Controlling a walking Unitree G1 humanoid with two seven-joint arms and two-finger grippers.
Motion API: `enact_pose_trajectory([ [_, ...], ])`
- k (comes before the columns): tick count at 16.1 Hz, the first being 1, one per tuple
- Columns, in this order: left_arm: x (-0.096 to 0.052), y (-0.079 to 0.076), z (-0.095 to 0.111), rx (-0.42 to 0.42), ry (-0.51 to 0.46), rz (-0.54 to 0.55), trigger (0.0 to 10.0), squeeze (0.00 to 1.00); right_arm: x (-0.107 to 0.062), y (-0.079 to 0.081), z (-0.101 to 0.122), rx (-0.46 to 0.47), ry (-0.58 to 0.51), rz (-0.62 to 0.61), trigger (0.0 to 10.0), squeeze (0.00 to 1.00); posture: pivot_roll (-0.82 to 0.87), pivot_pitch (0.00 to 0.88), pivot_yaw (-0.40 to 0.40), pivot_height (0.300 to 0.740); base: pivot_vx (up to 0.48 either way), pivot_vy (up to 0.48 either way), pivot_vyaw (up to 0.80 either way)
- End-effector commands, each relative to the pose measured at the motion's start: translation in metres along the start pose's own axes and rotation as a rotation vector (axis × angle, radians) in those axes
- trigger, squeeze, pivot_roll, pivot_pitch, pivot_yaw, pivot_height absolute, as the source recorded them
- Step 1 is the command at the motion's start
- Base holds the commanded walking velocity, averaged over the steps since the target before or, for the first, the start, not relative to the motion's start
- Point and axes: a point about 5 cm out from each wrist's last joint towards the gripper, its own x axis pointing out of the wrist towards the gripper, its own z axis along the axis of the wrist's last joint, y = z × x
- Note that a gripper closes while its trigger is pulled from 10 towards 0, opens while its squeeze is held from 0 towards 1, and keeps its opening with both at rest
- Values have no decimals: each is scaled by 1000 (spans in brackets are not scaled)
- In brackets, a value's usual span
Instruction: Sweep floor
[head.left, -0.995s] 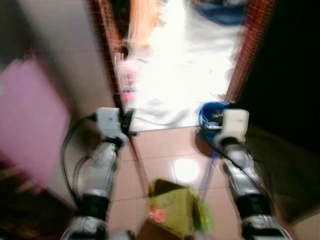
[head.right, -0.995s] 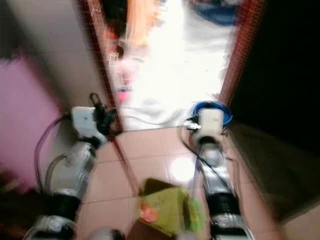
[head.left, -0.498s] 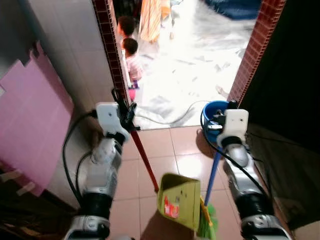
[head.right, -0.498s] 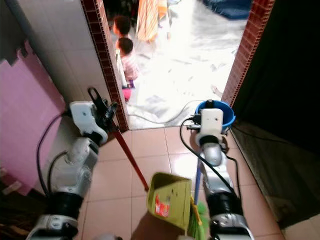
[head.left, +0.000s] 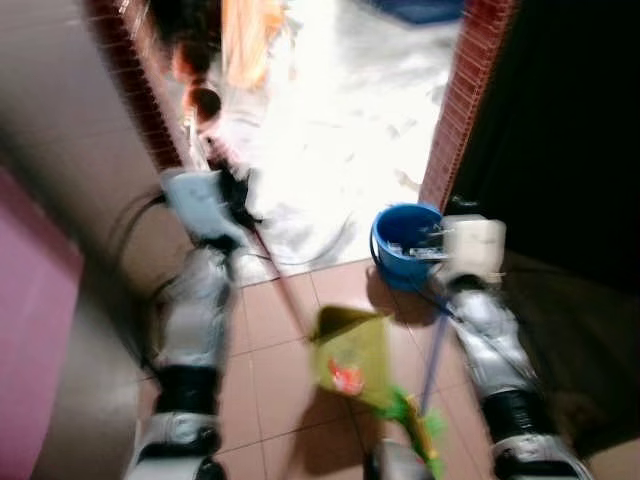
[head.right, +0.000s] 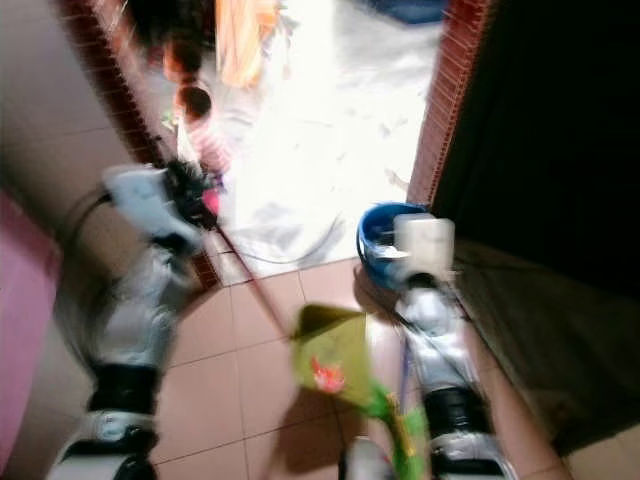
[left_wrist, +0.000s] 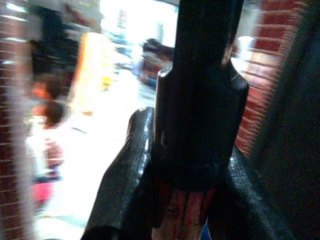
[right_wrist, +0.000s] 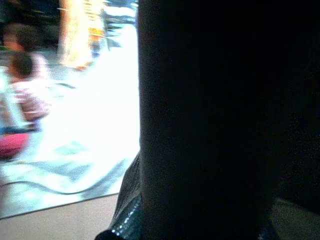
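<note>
The head views are blurred. The left pincer (left_wrist: 182, 200) is pinching the red dustpan handle with its black end cap (left_wrist: 197, 125); its two black fingers (left_wrist: 125, 180) press against the handle from both sides. In the left eye view that handle (head.left: 283, 280) slants down from the left arm (head.left: 195, 300) to the yellow-green plastic dustpan (head.left: 352, 358), which hangs tilted above the reddish tiled floor (head.left: 270, 380), near the middle of the tiles between the two arms.

The right arm (head.left: 480, 330) is raised over the floor's right side, next to a dark doorway. The blue broom handle (head.left: 433, 360) runs down from it to the green bristles (head.left: 420, 430) at the near edge of the floor, just beside the dustpan. In the right wrist view a dark shaft (right_wrist: 210, 120) hides the pincer's fingertips, so I cannot tell whether the right pincer is spread or pressed together.

A round blue plastic bucket (head.left: 400, 245) stands at the far edge of the tiles, by the red brick doorpost (head.left: 455, 110). Beyond lies bright pale ground, where two small children are near the left brick post.
</note>
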Motion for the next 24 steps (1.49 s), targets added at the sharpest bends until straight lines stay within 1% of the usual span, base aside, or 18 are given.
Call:
enact_pose_trajectory([
  [1,7,-1,23,-53,-92,-7,10000,0,4,15,13,-5,-46,45,10000,0,-100,0,50,740,398,0,-644],
  [6,10,-5,37,-77,-133,-7,10000,0,4,16,12,-11,-40,53,10000,0,-100,0,47,740,395,0,0],
  [7,12,-6,43,-91,-156,-2,10000,0,4,16,12,-10,-40,57,10000,0,-100,0,47,740,398,0,0],
  [9,18,-9,62,-117,-218,4,10000,0,3,17,11,-8,-38,62,10000,0,-103,0,48,740,390,0,0],
  [10,20,-10,67,-127,-230,2,10000,0,3,17,10,-10,-35,64,10000,0,-103,0,48,740,394,0,0],
  [11,24,-10,79,-130,-267,12,10000,0,3,18,10,-10,-32,67,10000,0,-103,0,48,740,394,0,0],
  [14,31,-2,95,-128,-311,79,10000,0,3,20,9,-6,-27,80,10000,0,-105,0,50,740,393,0,0],
  [16,33,3,96,-135,-311,121,10000,0,3,21,9,-5,-23,85,10000,0,-107,0,51,740,384,0,0],
  [17,35,12,101,-137,-327,176,10000,0,2,22,8,-4,-21,92,10000,0,-109,0,52,740,375,0,0],
  [19,38,17,106,-119,-346,215,10000,0,2,23,8,-2,-21,101,10000,0,-108,0,49,740,351,0,0],
  [21,40,17,108,-109,-360,236,10000,0,2,26,8,0,-21,112,10000,0,-109,0,46,740,330,0,0],
  [24,43,13,110,-76,-373,223,10000,0,2,27,8,1,-21,122,10000,0,-109,0,50,740,326,0,0],
])
